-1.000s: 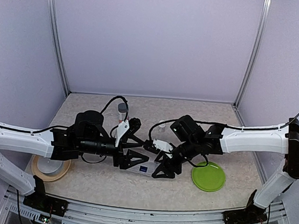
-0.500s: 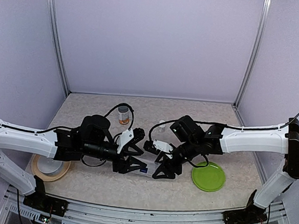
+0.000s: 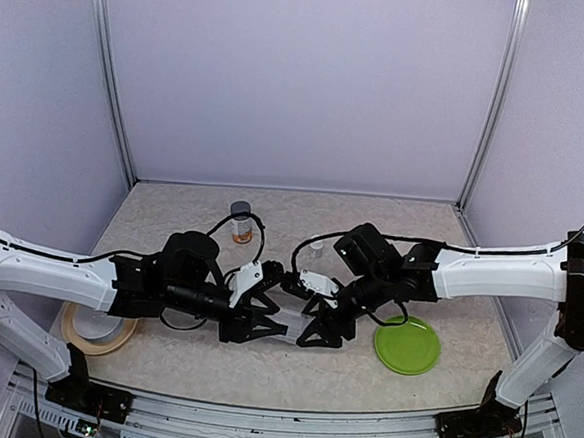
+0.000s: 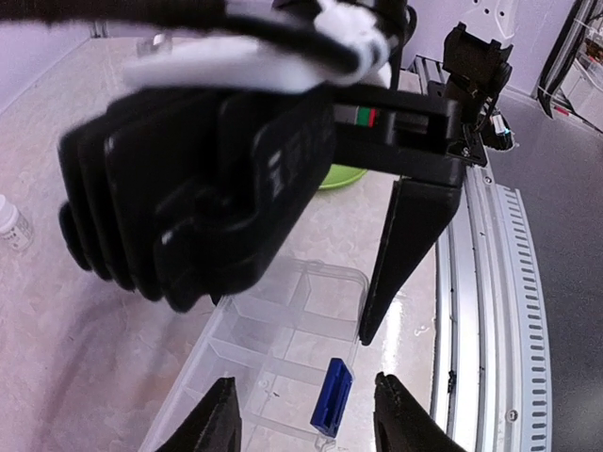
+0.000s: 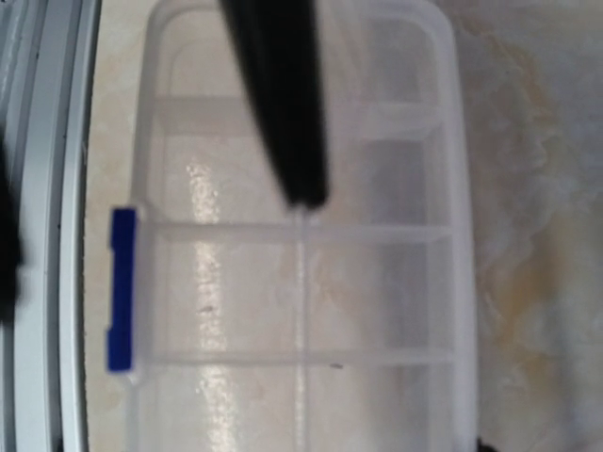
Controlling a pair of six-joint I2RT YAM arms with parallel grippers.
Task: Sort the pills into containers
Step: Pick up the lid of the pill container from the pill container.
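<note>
A clear compartment box (image 3: 291, 330) with a blue latch (image 4: 332, 395) lies between the two grippers. My left gripper (image 3: 275, 315) is open, one finger over the box's middle and the other outside the latch side. My right gripper (image 3: 311, 323) straddles the box (image 5: 377, 282) across its width. One of its fingertips (image 4: 366, 334) presses the box's near long edge. The gray-capped bottle (image 3: 240, 221) and the small white-capped vial (image 3: 316, 249) stand behind the grippers, untouched. The pills are out of view, and the compartments that show look empty.
A green plate (image 3: 407, 344) lies right of the box. A white bowl on a tan plate (image 3: 96, 327) sits at the front left, under the left arm. The metal rail (image 4: 490, 282) runs along the table's near edge, close to the latch side.
The left gripper has moved down to the box, and its jaws have narrowed around the latch side. The right gripper has stayed on the box.
</note>
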